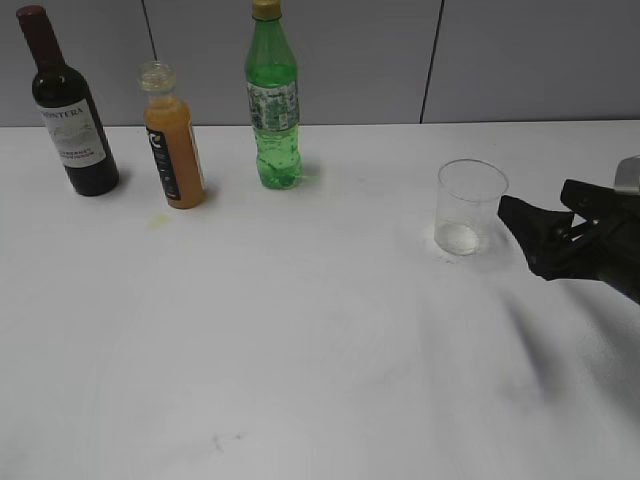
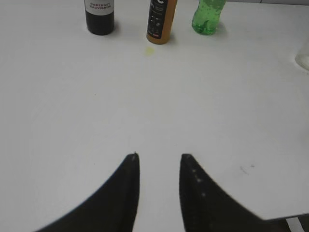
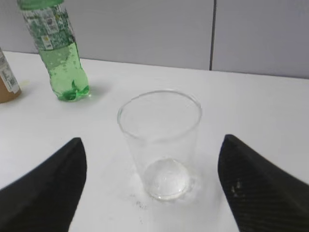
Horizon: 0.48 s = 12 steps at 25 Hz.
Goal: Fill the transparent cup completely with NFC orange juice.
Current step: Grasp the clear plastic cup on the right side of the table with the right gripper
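The transparent cup [image 1: 470,206] stands upright and empty on the white table, right of centre; it fills the middle of the right wrist view [image 3: 160,140]. My right gripper [image 1: 535,232] is open just right of the cup, its fingers [image 3: 152,145] spread wide on either side without touching it. The NFC orange juice bottle [image 1: 173,138], uncapped with a black label, stands at the back left; its lower part shows in the left wrist view [image 2: 161,21]. My left gripper [image 2: 159,157] is open and empty over bare table, far from the bottles. It is out of the exterior view.
A dark wine bottle [image 1: 71,108] stands left of the juice bottle and a green soda bottle [image 1: 273,98] right of it. A small yellow stain [image 1: 158,220] lies in front of the juice bottle. A grey wall runs behind the table.
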Each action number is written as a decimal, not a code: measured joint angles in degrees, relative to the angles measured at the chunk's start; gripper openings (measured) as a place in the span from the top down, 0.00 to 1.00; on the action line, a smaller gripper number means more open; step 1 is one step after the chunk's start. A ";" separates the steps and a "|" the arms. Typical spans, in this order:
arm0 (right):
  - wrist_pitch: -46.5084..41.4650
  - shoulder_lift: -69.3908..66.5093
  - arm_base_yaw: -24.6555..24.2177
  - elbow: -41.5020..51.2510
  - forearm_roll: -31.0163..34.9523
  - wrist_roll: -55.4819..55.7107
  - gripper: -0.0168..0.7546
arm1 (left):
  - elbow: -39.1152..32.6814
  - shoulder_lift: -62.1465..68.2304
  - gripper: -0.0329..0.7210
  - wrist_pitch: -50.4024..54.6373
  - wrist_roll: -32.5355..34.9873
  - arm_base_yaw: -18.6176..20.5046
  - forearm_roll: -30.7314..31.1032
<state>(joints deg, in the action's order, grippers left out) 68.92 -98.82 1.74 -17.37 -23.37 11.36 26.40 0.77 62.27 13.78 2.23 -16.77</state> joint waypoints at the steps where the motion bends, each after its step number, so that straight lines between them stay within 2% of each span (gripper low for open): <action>1: 0.00 -0.88 0.00 0.00 -0.06 -0.05 0.12 | 0.00 0.00 0.65 0.00 0.00 0.00 0.00; 12: 0.16 -8.90 0.00 -0.25 -0.34 -5.08 0.14 | 0.00 0.00 0.65 0.00 0.00 0.00 0.00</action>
<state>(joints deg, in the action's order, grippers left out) 69.09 -107.72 1.74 -17.62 -23.72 6.29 26.40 0.77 62.27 13.78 2.23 -16.77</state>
